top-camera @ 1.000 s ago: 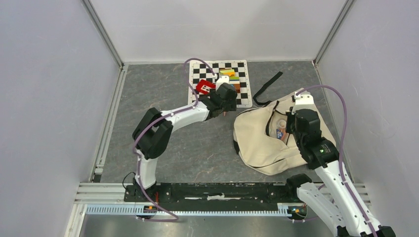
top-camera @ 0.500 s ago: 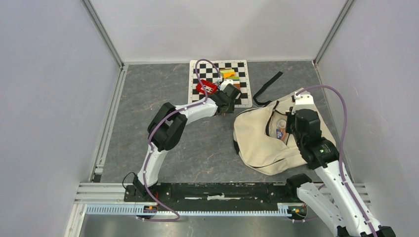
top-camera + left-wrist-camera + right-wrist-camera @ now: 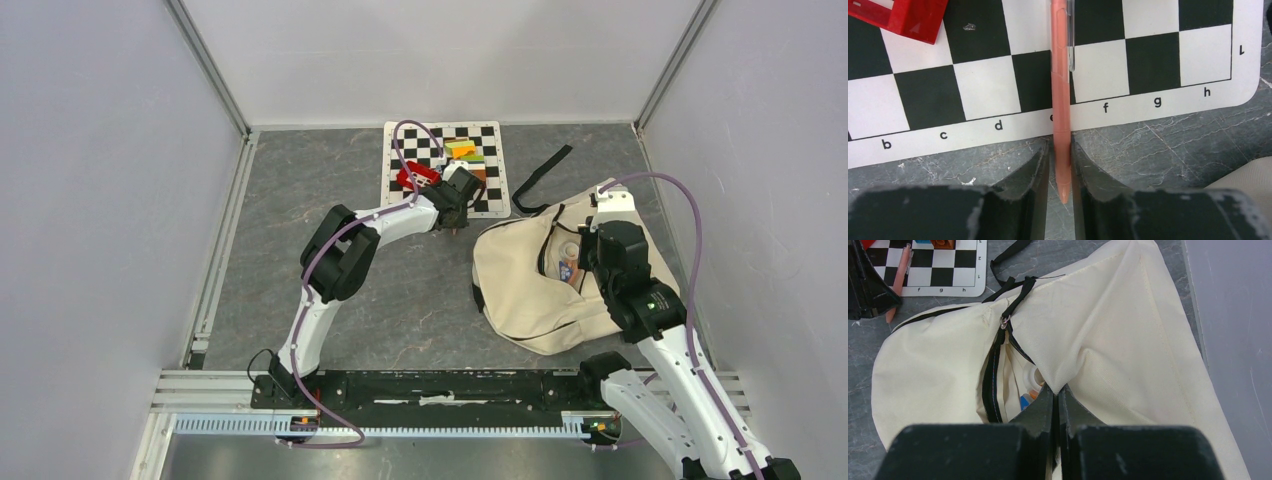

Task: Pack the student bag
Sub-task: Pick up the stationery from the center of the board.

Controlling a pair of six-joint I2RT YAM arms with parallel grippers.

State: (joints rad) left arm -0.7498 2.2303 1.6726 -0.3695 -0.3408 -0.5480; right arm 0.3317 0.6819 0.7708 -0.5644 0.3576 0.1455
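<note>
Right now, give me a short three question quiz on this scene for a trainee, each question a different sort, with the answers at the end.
1. True or false: the right gripper is pinching a fold of the student bag.
2. Pick one: what lies between the jaws of the left gripper? A) a ruler, B) an orange pen, C) a pair of scissors.
3. In a few words: what does the far part of the pen rest on?

Key
1. True.
2. B.
3. The chessboard mat; the tip near the jaws lies over the grey table.
</note>
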